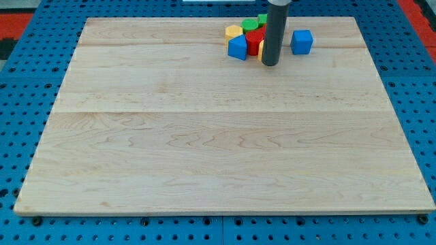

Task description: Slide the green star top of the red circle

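Crowding my tip (270, 63), smooth blocks: red (255, 41), green (250, 26), blue cube (302, 41).

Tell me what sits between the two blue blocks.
In the camera view, my tip and its rod stand between the left blue block and the blue cube, with a red block just left of the rod.

A lab or robotics test bench is suggested: a pale wooden board (218, 136) is laid on a blue perforated base plate (27, 54) with regularly spaced holes, seen all round. Small coloured blocks (246, 39) are clustered toward 12 o'clock, where a dark rod (274, 30) is seen
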